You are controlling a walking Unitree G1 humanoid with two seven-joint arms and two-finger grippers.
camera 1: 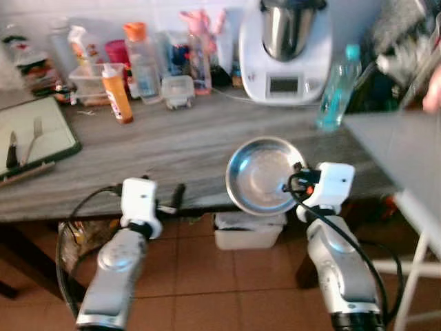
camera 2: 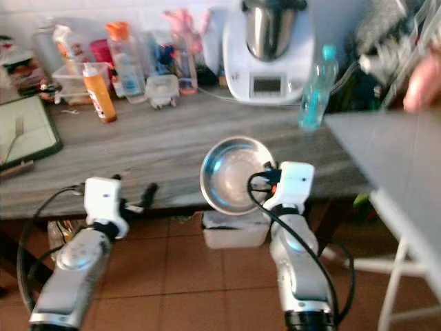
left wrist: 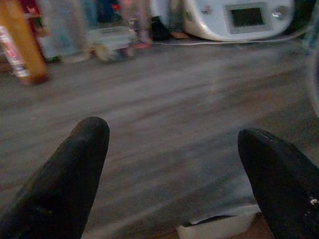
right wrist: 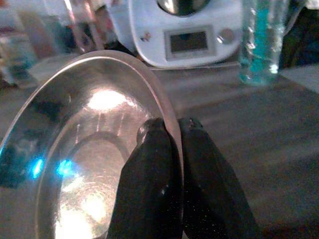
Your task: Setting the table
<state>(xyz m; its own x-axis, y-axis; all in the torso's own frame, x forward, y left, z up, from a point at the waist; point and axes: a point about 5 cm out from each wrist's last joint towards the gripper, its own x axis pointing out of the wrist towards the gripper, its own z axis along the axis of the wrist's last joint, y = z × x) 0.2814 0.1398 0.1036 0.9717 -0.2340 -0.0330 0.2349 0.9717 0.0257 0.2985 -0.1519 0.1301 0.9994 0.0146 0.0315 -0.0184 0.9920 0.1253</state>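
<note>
A round steel bowl (camera 1: 265, 176) is held tilted over the front edge of the grey wooden table (camera 1: 172, 145). My right gripper (right wrist: 171, 124) is shut on the bowl's rim (right wrist: 164, 99), one finger inside and one outside. My left gripper (left wrist: 174, 144) is open, its two black fingers (left wrist: 75, 169) spread wide at the table's front edge with nothing between them. A fork (camera 1: 33, 134) and a knife (camera 1: 12, 148) lie on a green-rimmed tray (camera 1: 65, 148) at the far left of the table.
Along the back stand a white kitchen machine (camera 1: 286, 52), a blue water bottle (camera 1: 337, 86), an orange sauce bottle (camera 1: 117, 93), jars and plastic boxes. A grey table (camera 1: 406, 155) stands at the right, with a person's hand (camera 1: 434, 89) above it. A white bin (camera 1: 248, 231) sits on the tiled floor.
</note>
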